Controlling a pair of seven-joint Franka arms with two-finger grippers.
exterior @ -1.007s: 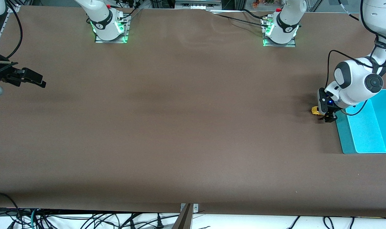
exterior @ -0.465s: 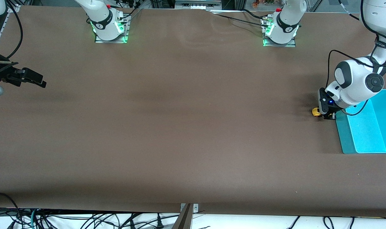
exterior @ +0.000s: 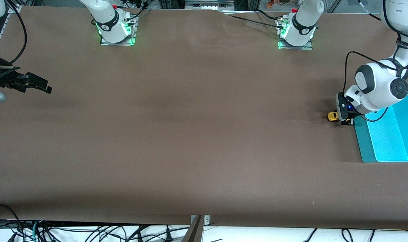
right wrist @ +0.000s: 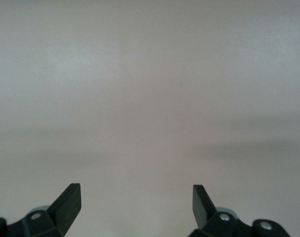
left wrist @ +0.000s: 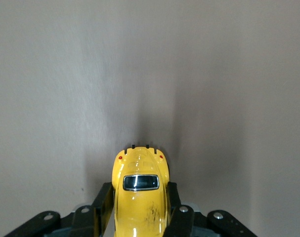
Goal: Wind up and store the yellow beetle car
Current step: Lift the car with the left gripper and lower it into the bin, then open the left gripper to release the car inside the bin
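Left end effector (exterior: 345, 121) grips yellow beetle car (left wrist: 140, 197) just beside cyan bin (exterior: 362, 144).

Our left gripper (exterior: 345, 120) sits low at three o'clock on the table, fingers (left wrist: 104, 200) clamped on the car (left wrist: 140, 192). Our right gripper (exterior: 39, 85) waits at nine o'clock, fingers (right wrist: 68, 200) spread.

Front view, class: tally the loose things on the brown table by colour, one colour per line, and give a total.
Yellow: 1, the yellow beetle car, gripped by the left end effector.
Cyan: 1, the cyan bin.
Total: 2.
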